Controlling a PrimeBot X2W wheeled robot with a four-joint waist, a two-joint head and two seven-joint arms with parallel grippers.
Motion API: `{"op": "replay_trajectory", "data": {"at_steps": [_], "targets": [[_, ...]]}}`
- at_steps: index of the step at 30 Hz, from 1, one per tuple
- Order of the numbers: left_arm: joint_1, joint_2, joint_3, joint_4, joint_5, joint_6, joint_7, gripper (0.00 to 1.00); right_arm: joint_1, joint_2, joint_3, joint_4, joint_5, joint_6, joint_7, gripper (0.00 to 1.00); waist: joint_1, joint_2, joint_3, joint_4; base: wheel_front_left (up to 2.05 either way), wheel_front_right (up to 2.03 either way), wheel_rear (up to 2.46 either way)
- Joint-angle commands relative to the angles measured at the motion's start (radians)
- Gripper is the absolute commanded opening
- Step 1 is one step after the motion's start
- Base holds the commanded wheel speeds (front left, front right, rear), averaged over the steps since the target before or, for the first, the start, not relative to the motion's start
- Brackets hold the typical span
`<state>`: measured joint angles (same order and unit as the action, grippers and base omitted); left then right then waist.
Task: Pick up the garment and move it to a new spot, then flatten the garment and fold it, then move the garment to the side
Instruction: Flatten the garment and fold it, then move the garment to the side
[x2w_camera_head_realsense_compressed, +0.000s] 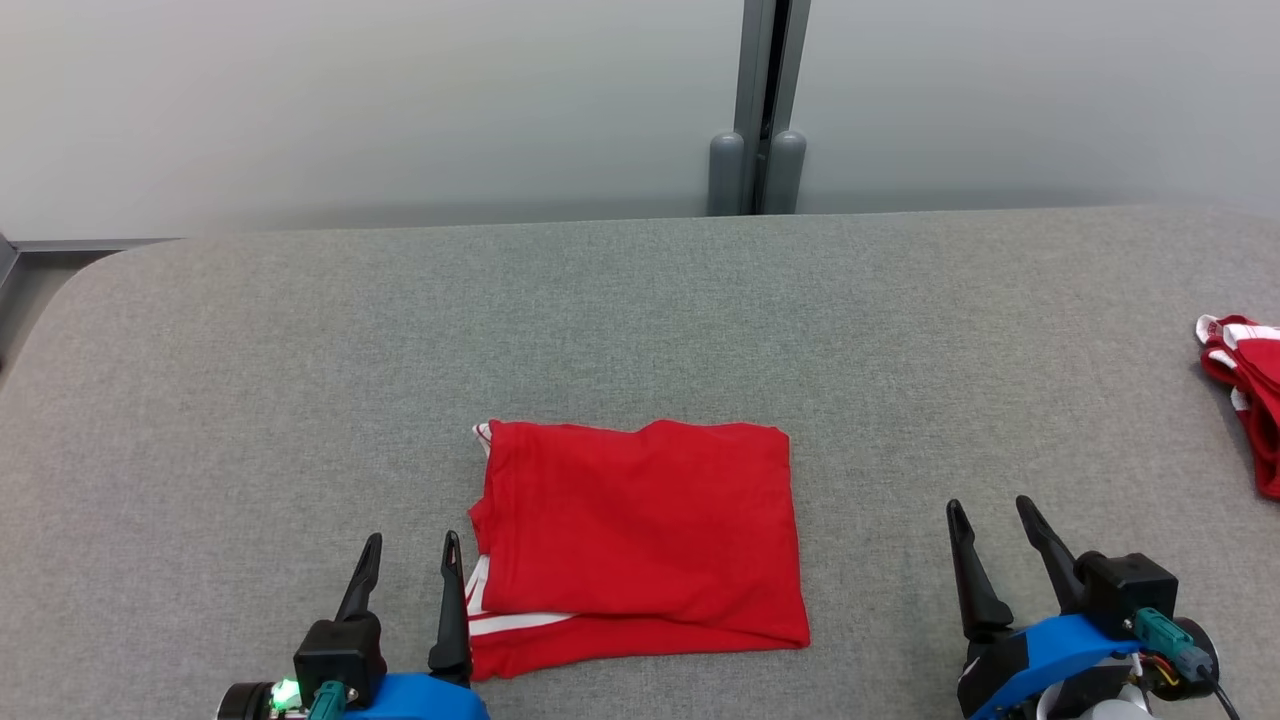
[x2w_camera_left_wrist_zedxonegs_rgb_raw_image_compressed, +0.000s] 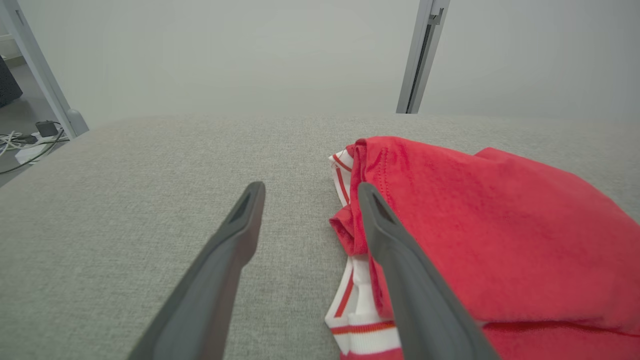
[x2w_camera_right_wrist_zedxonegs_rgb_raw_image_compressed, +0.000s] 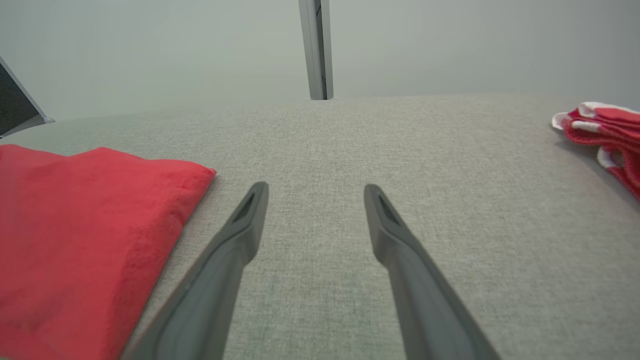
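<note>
A red garment (x2w_camera_head_realsense_compressed: 640, 540) with white striped trim lies folded into a rough rectangle on the grey table (x2w_camera_head_realsense_compressed: 300, 400), near its front edge. My left gripper (x2w_camera_head_realsense_compressed: 412, 542) is open at the fold's left edge, its right finger just at the cloth's border. In the left wrist view the garment (x2w_camera_left_wrist_zedxonegs_rgb_raw_image_compressed: 490, 235) spreads to the right of the left gripper (x2w_camera_left_wrist_zedxonegs_rgb_raw_image_compressed: 306, 189), white trim showing between the fingers. My right gripper (x2w_camera_head_realsense_compressed: 994, 508) stands open over bare table, well to the right of the fold. The right wrist view has the garment (x2w_camera_right_wrist_zedxonegs_rgb_raw_image_compressed: 75, 235) at its left and the right gripper (x2w_camera_right_wrist_zedxonegs_rgb_raw_image_compressed: 316, 189) empty.
Another red and white cloth (x2w_camera_head_realsense_compressed: 1245, 390) lies bunched at the table's right edge, also in the right wrist view as the cloth (x2w_camera_right_wrist_zedxonegs_rgb_raw_image_compressed: 605, 130). A grey post (x2w_camera_head_realsense_compressed: 757, 110) stands behind the table against a pale wall. Cables (x2w_camera_left_wrist_zedxonegs_rgb_raw_image_compressed: 30, 145) lie on the floor at far left.
</note>
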<state>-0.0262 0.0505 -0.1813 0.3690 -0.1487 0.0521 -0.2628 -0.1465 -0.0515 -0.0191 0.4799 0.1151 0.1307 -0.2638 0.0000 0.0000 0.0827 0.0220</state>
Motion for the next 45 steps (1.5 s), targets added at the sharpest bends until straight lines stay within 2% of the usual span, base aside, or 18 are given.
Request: {"op": "replay_trajectory", "data": {"at_steps": [1, 9, 16, 20, 25, 26, 27, 28, 29, 33, 35, 45], "targets": [[0.001, 0.0, -0.005, -0.002, -0.002, 0.0, -0.002, 1.0, 0.009, 0.0, -0.003, 0.002, -0.002, 0.0, 0.0, 1.0, 0.0, 0.0, -0.001, 0.003, 0.0, 0.0, 0.0], [-0.021, 0.0, -0.025, -0.007, -0.005, -0.015, -0.002, 1.0, -0.025, 0.001, 0.042, 0.024, 0.026, 0.0, 0.0, 1.0, 0.0, 0.0, 0.016, 0.038, 0.0, 0.0, 0.0], [-0.034, 0.0, -0.077, -0.002, -0.019, -0.028, -0.002, 1.0, -0.095, 0.0, 0.122, 0.081, 0.069, 0.0, 0.0, 1.0, 0.0, 0.0, 0.049, 0.131, 0.0, 0.0, 0.0], [-0.026, 0.0, -0.094, 0.0, -0.023, -0.027, -0.002, 1.0, -0.127, -0.002, 0.131, 0.166, 0.073, 0.0, 0.0, 1.0, 0.0, 0.0, 0.062, 0.197, 0.0, 0.0, 0.0], [-0.004, 0.0, -0.091, 0.004, -0.022, -0.031, -0.002, 1.0, -0.151, -0.001, 0.097, 0.339, 0.026, 0.0, 0.002, 1.0, 0.0, 0.0, 0.066, 0.254, 0.0, 0.0, 0.0], [-0.001, 0.0, -0.086, 0.005, -0.026, -0.032, -0.002, 1.0, -0.153, -0.001, 0.087, 0.372, 0.019, 0.0, 0.006, 0.75, 0.0, 0.0, 0.066, 0.26, 0.0, 0.0, 0.0], [0.001, 0.0, -0.083, 0.004, -0.025, -0.033, -0.002, 1.0, -0.152, -0.001, 0.079, 0.398, 0.012, 0.0, 0.007, 0.31, 0.0, 0.0, 0.065, 0.262, 0.0, 0.0, 0.0], [0.002, 0.0, -0.08, 0.001, -0.026, -0.033, -0.002, 1.0, -0.152, -0.001, 0.071, 0.411, 0.008, 0.0, 0.008, 0.0, 0.0, 0.0, 0.064, 0.263, 0.0, 0.0, 0.0], [0.007, 0.0, -0.076, 0.0, -0.026, -0.032, -0.002, 1.0, -0.152, -0.001, 0.064, 0.42, 0.007, 0.0, 0.008, 0.0, 0.0, 0.0, 0.062, 0.26, 0.0, 0.0, 0.0], [0.019, 0.0, -0.071, 0.001, -0.032, -0.041, -0.002, 1.0, -0.148, -0.008, 0.037, 0.395, 0.003, -0.002, 0.007, 0.0, 0.0, 0.0, 0.048, 0.213, 0.0, 0.0, 0.0], [0.021, 0.0, -0.067, 0.0, -0.036, -0.047, -0.002, 1.0, -0.146, -0.009, 0.035, 0.372, 0.006, -0.002, 0.004, 0.0, 0.0, 0.0, 0.04, 0.163, 0.0, 0.0, 0.0], [-0.051, 0.0, -0.104, 0.012, -0.023, -0.079, -0.002, 1.0, -0.133, -0.007, 0.062, 0.326, 0.004, -0.002, 0.004, 0.0, 0.0, 0.0, 0.051, -0.187, 0.0, 0.0, 0.0]]}}
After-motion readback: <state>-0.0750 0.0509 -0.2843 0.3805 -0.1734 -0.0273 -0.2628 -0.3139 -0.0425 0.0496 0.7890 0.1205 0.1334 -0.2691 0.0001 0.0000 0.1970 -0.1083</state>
